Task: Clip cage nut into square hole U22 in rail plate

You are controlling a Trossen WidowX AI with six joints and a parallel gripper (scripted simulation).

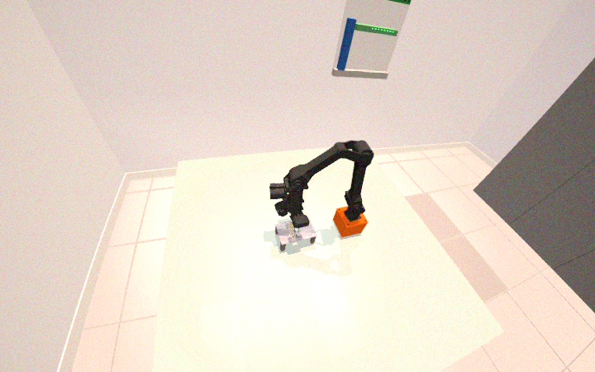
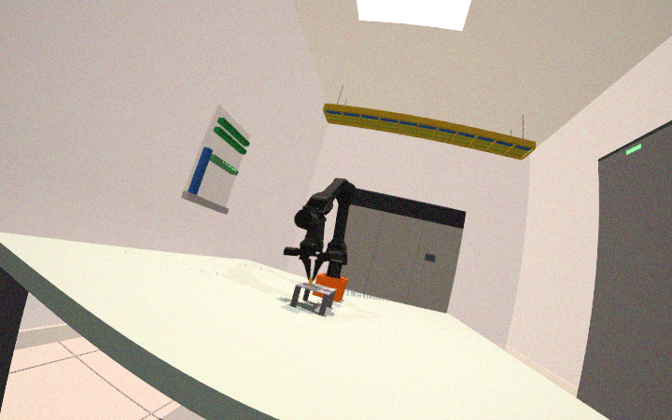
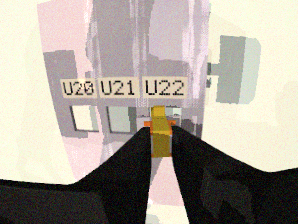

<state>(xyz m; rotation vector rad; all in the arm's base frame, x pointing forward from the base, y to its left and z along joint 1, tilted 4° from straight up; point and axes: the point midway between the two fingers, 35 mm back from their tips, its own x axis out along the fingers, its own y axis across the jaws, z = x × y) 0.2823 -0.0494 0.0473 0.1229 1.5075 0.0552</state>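
Wrist view, three labels (U20–U22), one tool [image 1: 292,234] [image 2: 310,280] [image 3: 160,133], one nut [image 2: 310,281] [image 3: 161,142]

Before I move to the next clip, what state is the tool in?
Tool: closed on the yellow nut, held at the U22 hole; whether it is clipped in, I cannot tell.

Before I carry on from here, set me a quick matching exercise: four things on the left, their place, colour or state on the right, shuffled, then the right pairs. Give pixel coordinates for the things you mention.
1. Black two-fingered gripper [image 1: 294,236] [image 2: 311,281] [image 3: 160,133]
2. Small yellow cage nut [image 2: 310,281] [image 3: 161,142]
3. Box-shaped arm base [image 1: 345,228] [image 2: 339,289]
4. White label reading U21 [image 3: 121,90]

A. Bright orange
B. Between the labels U20 and U22
C. Shut on something
D. Held between two black fingers

Pairs: 1-C, 2-D, 3-A, 4-B
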